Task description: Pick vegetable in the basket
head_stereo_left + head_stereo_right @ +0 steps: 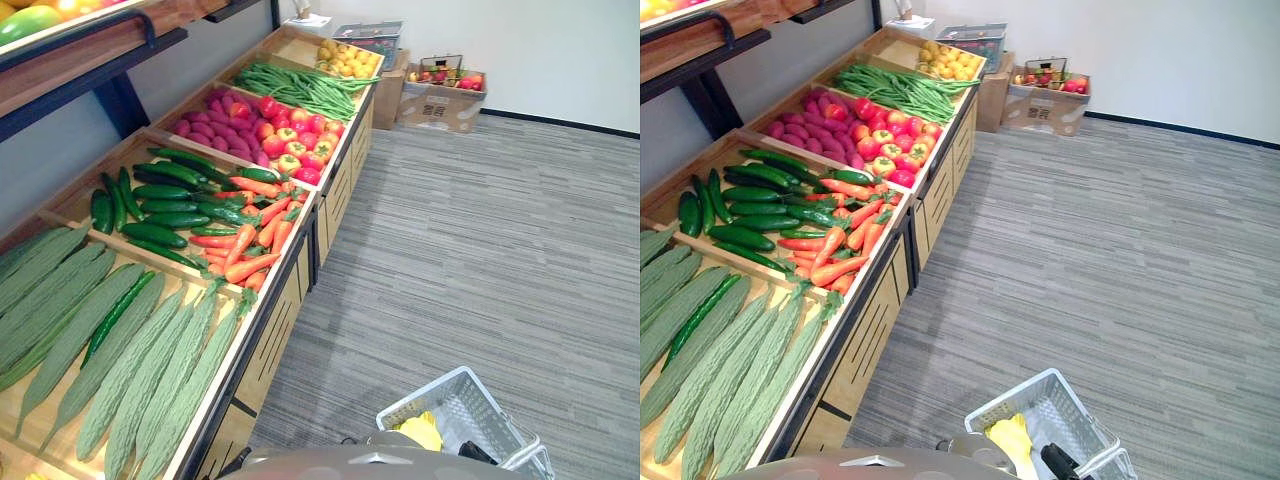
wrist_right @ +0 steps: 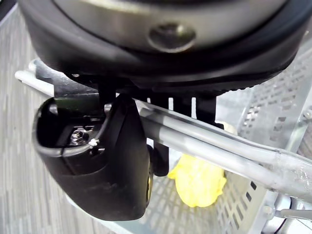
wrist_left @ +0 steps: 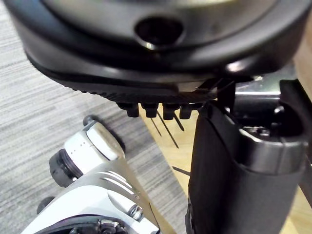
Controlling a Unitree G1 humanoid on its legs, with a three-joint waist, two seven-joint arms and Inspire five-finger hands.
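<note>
A white mesh basket [image 1: 455, 400] hangs low at my right side, with a yellow item [image 1: 422, 432] lying in it. In the right wrist view my right hand [image 2: 161, 58] has its fingers curled round the basket's grey handle [image 2: 219, 146], and the yellow item [image 2: 197, 180] shows below it. My left hand [image 3: 146, 58] hangs beside the wooden stand, fingers relaxed and holding nothing. On the stand to my left lie long pale green gourds [image 1: 150, 370], dark cucumbers [image 1: 160, 210] and orange carrots [image 1: 250, 245], all well apart from both hands.
Further along the wooden stand [image 1: 290, 290] are purple tubers [image 1: 215, 125], red and yellow tomatoes [image 1: 295, 140], green beans [image 1: 300, 88] and yellow fruit [image 1: 345, 60]. A cardboard box [image 1: 440, 100] of fruit stands by the far wall. Grey carpet stretches to the right.
</note>
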